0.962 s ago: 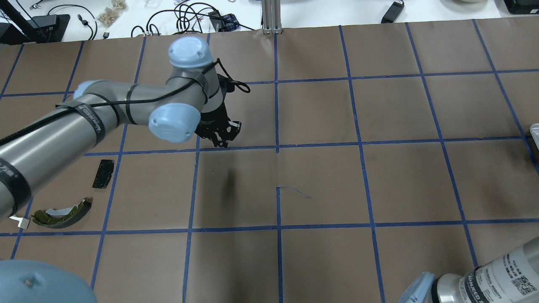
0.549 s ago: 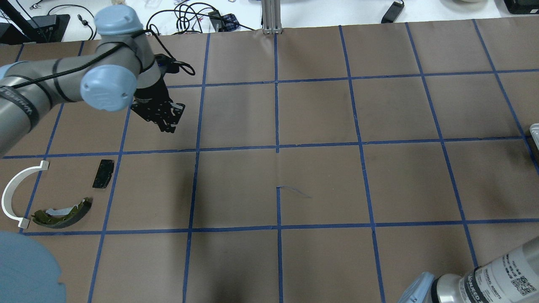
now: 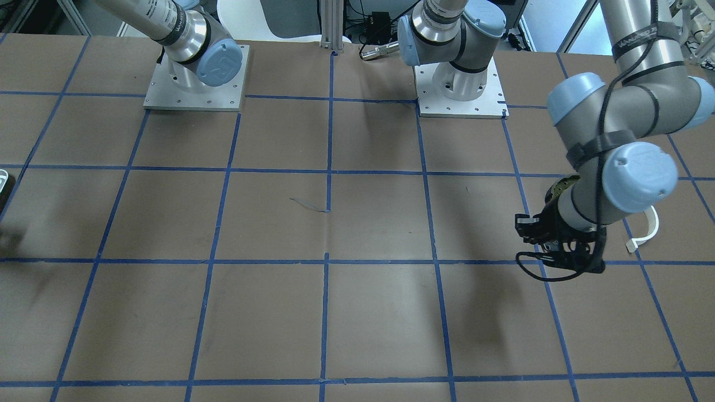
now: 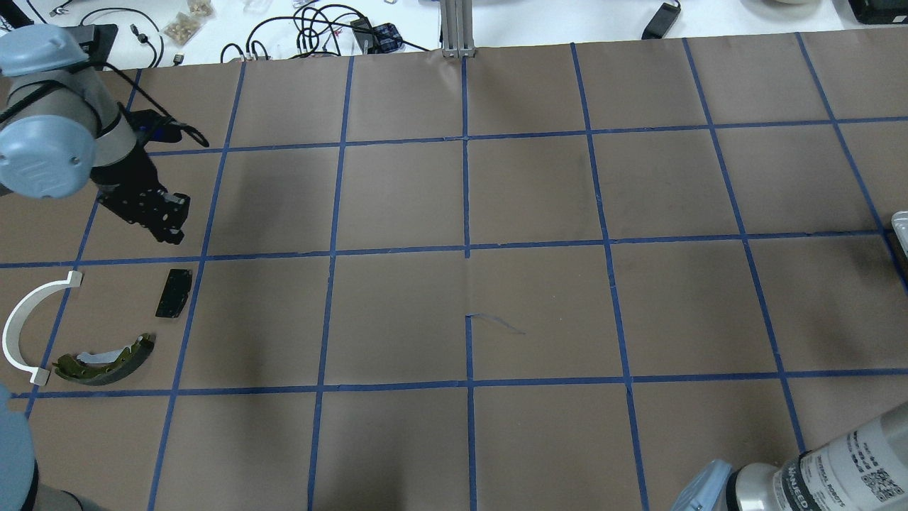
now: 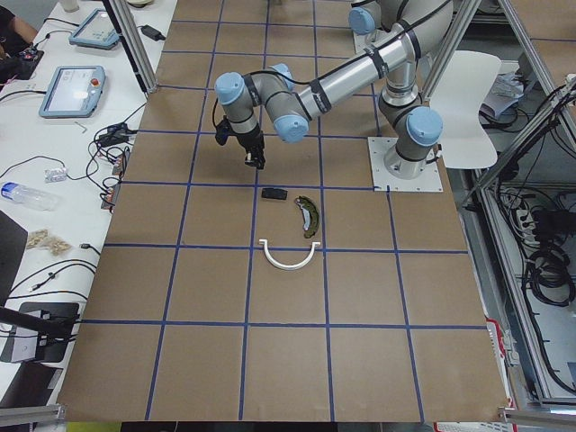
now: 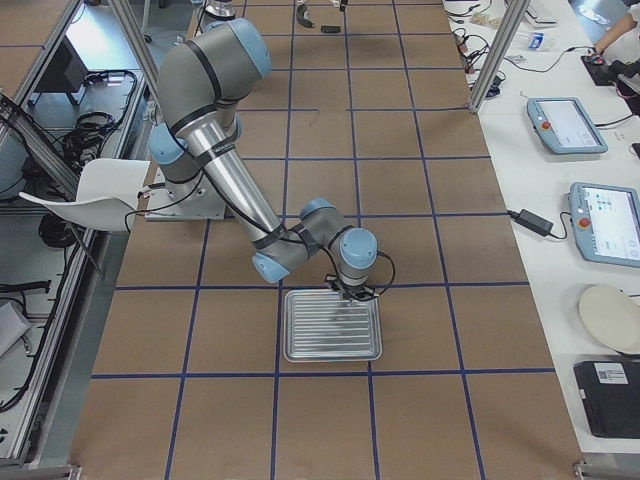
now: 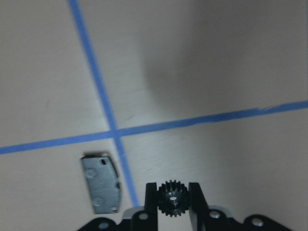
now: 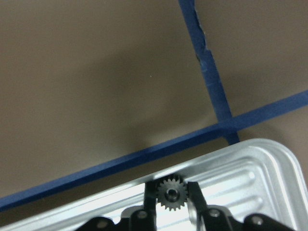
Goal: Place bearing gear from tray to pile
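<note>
Left wrist-mounted view — left hand (image 7: 173,186) clamps the bearing gear (image 7: 173,198) between its fingers.

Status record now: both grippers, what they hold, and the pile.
left gripper: shut on gear, above table near black pad
right gripper: shut on second gear, over tray rim
pile: brake shoe, white arc, black pad
gear at pile: not yet
</note>
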Controlling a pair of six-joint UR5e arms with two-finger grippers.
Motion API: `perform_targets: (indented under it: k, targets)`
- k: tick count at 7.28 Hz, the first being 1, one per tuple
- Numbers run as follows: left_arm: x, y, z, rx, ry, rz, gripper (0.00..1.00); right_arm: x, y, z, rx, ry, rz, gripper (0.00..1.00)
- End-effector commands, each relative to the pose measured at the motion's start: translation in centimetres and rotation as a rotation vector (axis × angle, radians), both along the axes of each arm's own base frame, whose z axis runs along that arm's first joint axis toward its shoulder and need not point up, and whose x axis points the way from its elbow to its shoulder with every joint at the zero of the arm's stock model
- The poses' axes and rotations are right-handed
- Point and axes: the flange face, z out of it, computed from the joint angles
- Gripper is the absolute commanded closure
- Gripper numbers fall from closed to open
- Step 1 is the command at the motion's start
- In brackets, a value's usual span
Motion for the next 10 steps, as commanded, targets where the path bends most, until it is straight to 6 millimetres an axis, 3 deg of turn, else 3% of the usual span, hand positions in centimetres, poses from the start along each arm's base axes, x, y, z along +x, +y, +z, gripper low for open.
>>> perform_targets:
  k: [1, 2, 4, 6, 7, 10]
  targets:
    - [8.0, 3.1, -2.5, 0.034, 0.047, 0.044, 1.0, 0.0, 0.1, 1.6, 0.005, 0.037, -0.012, 0.81]
    - [8.8, 2.9, -3.5, 0.015, 0.043, 0.019, 1.0, 0.4, 0.2, 3.1, 0.004, 0.05, -0.116, 0.83]
    - [8.8, 3.1, -6.1, 0.012, 0.043, 0.01, 1.0, 6.5, -2.6, 6.9, -0.014, 0.065, -0.23, 0.85]
    - [8.6, 3.6, -7.7, 0.036, 0.056, 0.011, 1.0, 17.4, -5.0, 13.4, -0.039, 0.067, -0.358, 0.85]
    - [8.8, 3.8, -8.1, 0.045, 0.06, 0.019, 1.0, 21.9, -6.1, 13.3, -0.037, 0.053, -0.458, 0.84]
    - [9.9, 4.0, -9.8, 0.037, 0.055, 0.035, 1.0, 39.2, -8.1, 12.5, -0.036, 0.014, -0.817, 0.84]
